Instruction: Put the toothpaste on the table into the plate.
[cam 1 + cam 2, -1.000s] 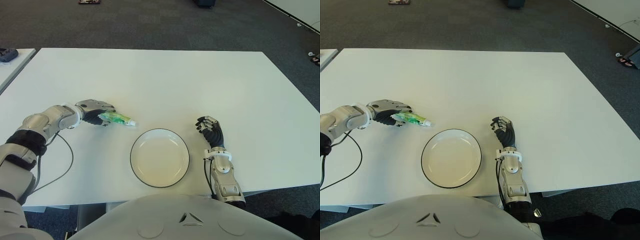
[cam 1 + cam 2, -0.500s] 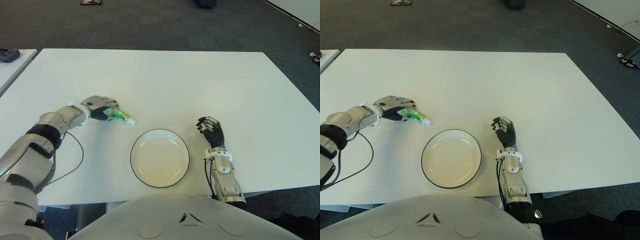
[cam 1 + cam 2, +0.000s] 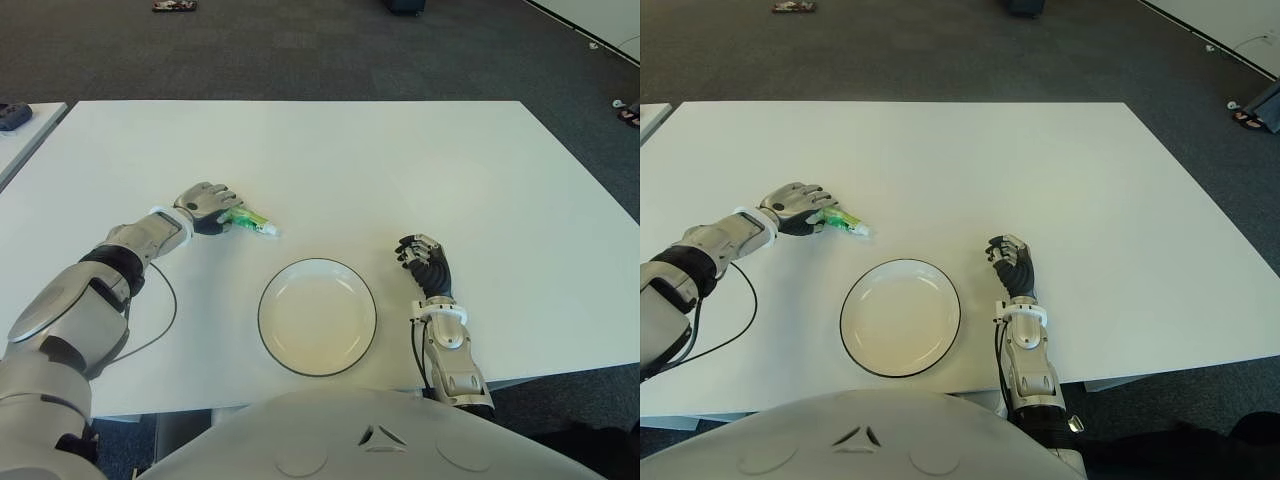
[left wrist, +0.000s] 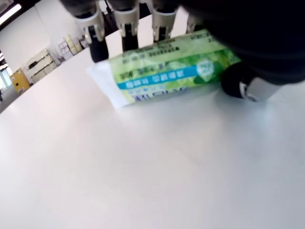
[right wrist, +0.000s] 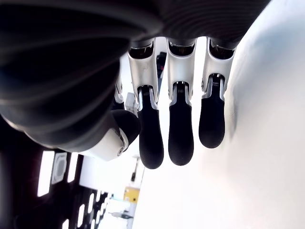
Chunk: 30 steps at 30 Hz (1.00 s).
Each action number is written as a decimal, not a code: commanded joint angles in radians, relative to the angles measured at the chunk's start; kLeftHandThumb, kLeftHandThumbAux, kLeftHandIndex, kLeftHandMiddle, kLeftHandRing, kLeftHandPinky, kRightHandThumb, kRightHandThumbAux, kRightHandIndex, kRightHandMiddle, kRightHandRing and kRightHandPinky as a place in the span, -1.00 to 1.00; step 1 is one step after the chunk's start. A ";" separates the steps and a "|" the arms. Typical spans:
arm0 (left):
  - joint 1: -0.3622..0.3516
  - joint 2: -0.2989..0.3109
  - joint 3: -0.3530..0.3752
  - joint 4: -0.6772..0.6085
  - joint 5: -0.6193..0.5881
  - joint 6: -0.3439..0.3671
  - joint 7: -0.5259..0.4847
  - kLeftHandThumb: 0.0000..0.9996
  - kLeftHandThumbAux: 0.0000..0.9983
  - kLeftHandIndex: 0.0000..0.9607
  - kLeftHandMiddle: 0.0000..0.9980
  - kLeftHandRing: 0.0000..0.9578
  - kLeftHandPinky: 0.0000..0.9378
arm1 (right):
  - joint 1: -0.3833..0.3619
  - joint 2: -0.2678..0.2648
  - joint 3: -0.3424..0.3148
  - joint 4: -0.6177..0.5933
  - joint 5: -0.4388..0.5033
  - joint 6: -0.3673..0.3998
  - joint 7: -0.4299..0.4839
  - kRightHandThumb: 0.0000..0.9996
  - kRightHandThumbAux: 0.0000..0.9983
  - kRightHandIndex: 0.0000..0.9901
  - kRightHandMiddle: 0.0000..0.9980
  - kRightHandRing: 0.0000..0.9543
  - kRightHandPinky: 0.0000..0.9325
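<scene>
We took the plate (image 3: 317,317) as our landmark: a white round dish with a dark rim, sitting on the white table (image 3: 400,170) near its front edge, with nothing in it.

The toothpaste (image 3: 248,221) lay on the table beyond the plate and to its left, apart from the rim. It was a green and white tube, its white cap end pointing toward the plate and its body reaching back under the left hand (image 3: 205,206). In the left wrist view the tube (image 4: 171,71) lay flat on the table surface, with the fingers (image 4: 127,24) coming down along one long side of it and the thumb (image 4: 238,83) pressed close at the other side. We read that as the left hand closed around the toothpaste, though the tube was touching the table and not lifted.

The right hand (image 3: 425,268) showed to the right of the plate, near but not touching its rim, with its forearm running back toward the table's front edge. In the right wrist view its fingers (image 5: 181,129) hung loosely curved with the thumb (image 5: 116,138) just beside them, and they held nothing.

A dark cable (image 3: 160,320) looped over the table to the left of the plate, beside the left forearm.
</scene>
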State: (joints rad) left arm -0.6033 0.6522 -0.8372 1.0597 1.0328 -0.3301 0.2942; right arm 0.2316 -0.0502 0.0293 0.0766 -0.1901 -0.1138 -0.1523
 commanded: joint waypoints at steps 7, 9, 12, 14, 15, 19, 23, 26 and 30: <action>0.119 -0.069 -0.103 0.084 0.063 -0.003 -0.012 -0.12 -0.31 -0.95 -0.84 -0.83 -0.68 | -0.004 0.007 -0.003 -0.001 0.001 0.026 0.002 0.42 0.46 -0.14 0.07 0.12 0.16; 0.118 -0.070 -0.107 0.088 0.061 -0.006 -0.010 -0.12 -0.30 -0.95 -0.84 -0.83 -0.68 | -0.004 0.007 -0.003 -0.001 -0.001 0.025 0.001 0.42 0.46 -0.14 0.07 0.12 0.17; 0.117 -0.073 -0.114 0.095 0.060 -0.011 -0.007 -0.10 -0.28 -0.92 -0.82 -0.81 -0.66 | -0.004 0.007 -0.002 0.001 -0.002 0.021 0.000 0.42 0.46 -0.14 0.08 0.13 0.18; 0.117 -0.075 -0.116 0.100 0.058 -0.013 -0.006 -0.09 -0.27 -0.90 -0.81 -0.80 -0.65 | -0.004 0.006 -0.002 0.001 -0.003 0.019 0.000 0.42 0.46 -0.14 0.09 0.13 0.18; 0.116 -0.076 -0.117 0.102 0.056 -0.014 -0.006 -0.07 -0.25 -0.89 -0.80 -0.80 -0.64 | -0.004 0.006 -0.002 0.002 -0.003 0.019 0.000 0.42 0.46 -0.14 0.09 0.14 0.18; 0.114 -0.077 -0.117 0.109 0.049 -0.019 -0.012 -0.02 -0.21 -0.86 -0.78 -0.78 -0.63 | -0.005 0.004 -0.001 0.003 -0.007 0.018 -0.002 0.42 0.46 -0.13 0.09 0.14 0.17; 0.112 -0.080 -0.110 0.115 0.037 -0.021 -0.030 0.03 -0.17 -0.85 -0.76 -0.75 -0.59 | -0.006 0.002 -0.002 0.005 -0.008 0.015 -0.001 0.42 0.46 -0.13 0.09 0.13 0.17; 0.114 -0.077 -0.100 0.111 0.018 -0.026 -0.043 0.08 -0.14 -0.80 -0.73 -0.72 -0.56 | -0.006 0.002 -0.002 0.006 -0.006 0.012 -0.001 0.42 0.46 -0.13 0.09 0.13 0.17; 0.122 -0.069 -0.086 0.102 -0.008 -0.038 -0.025 0.23 -0.10 -0.59 -0.62 -0.62 -0.45 | -0.005 0.003 -0.003 0.004 -0.003 0.011 0.000 0.42 0.46 -0.13 0.09 0.13 0.17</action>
State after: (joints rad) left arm -0.6074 0.6188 -0.8776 1.1162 0.9997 -0.3248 0.3532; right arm 0.2315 -0.0492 0.0254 0.0752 -0.1909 -0.1122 -0.1520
